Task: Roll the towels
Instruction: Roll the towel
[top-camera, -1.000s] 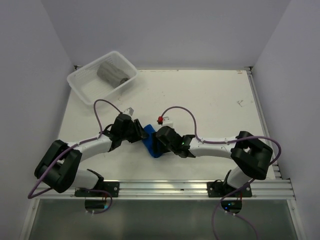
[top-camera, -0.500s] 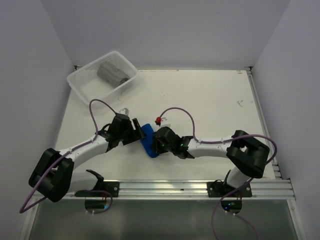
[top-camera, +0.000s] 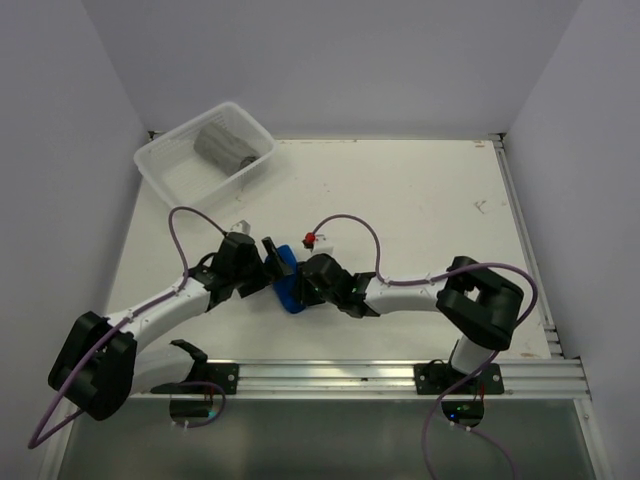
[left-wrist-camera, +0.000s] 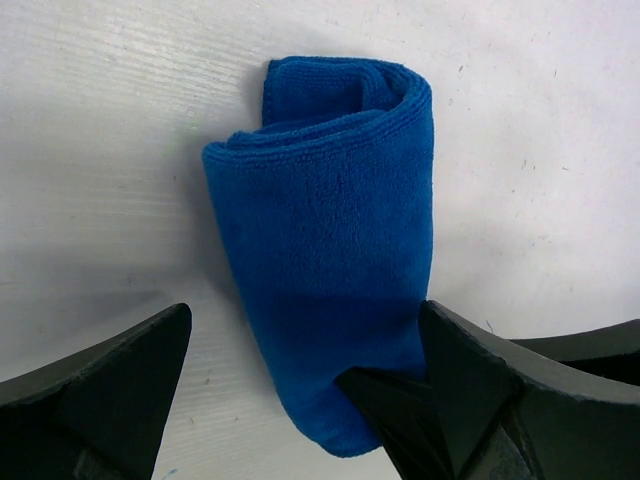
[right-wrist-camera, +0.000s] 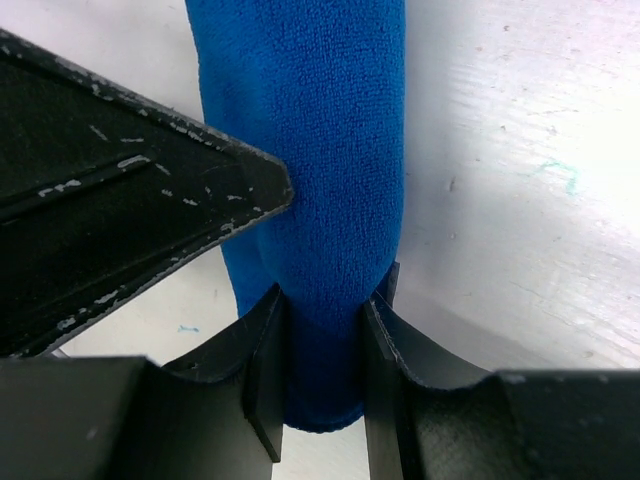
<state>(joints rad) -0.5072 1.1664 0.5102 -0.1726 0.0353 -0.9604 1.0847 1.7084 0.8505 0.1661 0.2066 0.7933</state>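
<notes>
Blue towel sits rolled on the desk, lower centre of the overhead frame, right pincer pinching one end, left pincer spread wide around it. I'd hold that squeeze firm and lift slowly so the roll doesn't unwind; grey towel is in the basket, upper left.

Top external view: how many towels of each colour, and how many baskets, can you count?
royal blue cloth towel, rolled: 1
grey cloth towel: 1
translucent white ribbed plastic basket, holding the grey one: 1
Total: 3
</notes>
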